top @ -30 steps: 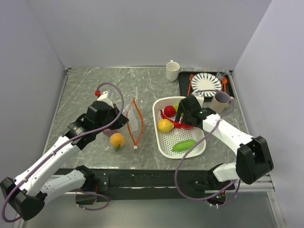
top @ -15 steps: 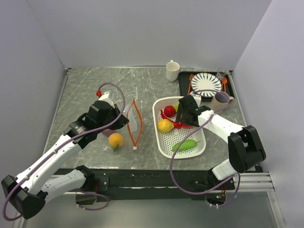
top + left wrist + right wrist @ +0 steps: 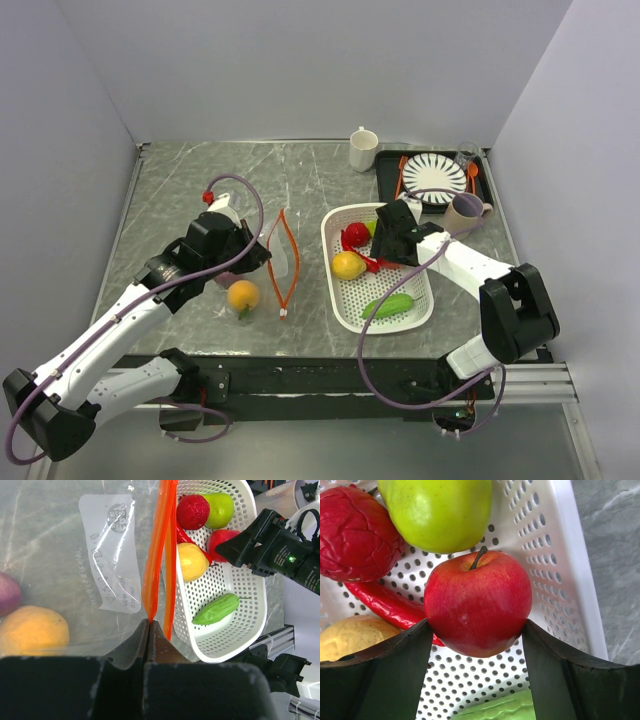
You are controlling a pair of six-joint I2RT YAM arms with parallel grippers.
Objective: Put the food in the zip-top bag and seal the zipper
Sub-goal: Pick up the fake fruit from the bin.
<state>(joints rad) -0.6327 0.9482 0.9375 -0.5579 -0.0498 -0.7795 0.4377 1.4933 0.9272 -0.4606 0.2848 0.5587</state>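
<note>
The clear zip-top bag lies left of the white basket. An orange ball and a purple ball are inside it. My left gripper is shut on the middle of the orange-red zipper, holding one strip up from the other. In the basket, my right gripper has both fingers pressed against a red apple. Around it lie a green apple, a wrinkled red ball, a red chilli, a yellow ball and a green cucumber.
A white mug stands at the back. A black tray with a striped plate and orange cutlery sits at the back right. A mauve cup stands just behind my right arm. Walls close in on three sides.
My right gripper has reached a little further into the basket and its jaws have closed in onto the red apple. The left arm and the bag have not moved.
</note>
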